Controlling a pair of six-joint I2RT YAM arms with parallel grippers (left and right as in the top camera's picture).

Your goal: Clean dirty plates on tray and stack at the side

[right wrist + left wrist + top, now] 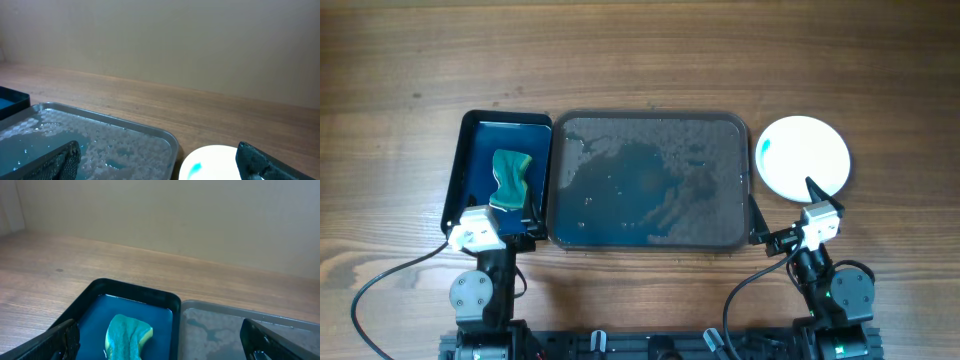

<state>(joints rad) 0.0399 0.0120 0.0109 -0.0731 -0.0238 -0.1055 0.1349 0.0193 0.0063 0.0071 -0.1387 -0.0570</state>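
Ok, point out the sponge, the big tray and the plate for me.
sponge (510, 178), overhead view, middle of its teal top.
big tray (650, 185), overhead view, bare wet floor.
plate (805, 157), overhead view, white centre of its face.

Wet, glossy tray (740, 180); smooth white plate (810, 150); matt wood-grain table (620, 50).

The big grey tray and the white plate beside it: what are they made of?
The tray looks like moulded plastic, perhaps metal, dark grey and slightly glossy: rounded corners, low rim, water beading on it. The plate could be glazed ceramic or melamine: smooth, bright white, one teal smear. I cannot tell which.
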